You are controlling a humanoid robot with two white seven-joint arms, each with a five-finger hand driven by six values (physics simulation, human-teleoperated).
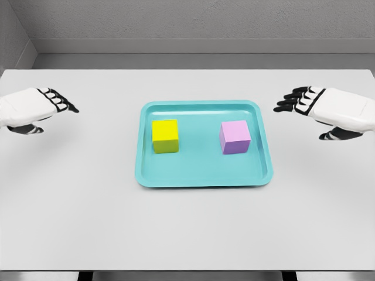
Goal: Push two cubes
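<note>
A yellow cube (165,136) sits in the left half of a teal tray (202,178). A pink cube (235,137) sits in the tray's right half, well apart from the yellow one. My left hand (57,105) hovers over the table far left of the tray, fingers relaxed and pointing right, holding nothing. My right hand (297,101) hovers to the right of the tray, fingers extended toward the left, also holding nothing. Neither hand touches the tray or a cube.
The tray lies in the middle of a white table (187,234). A grey wall (187,23) stands behind the table's far edge.
</note>
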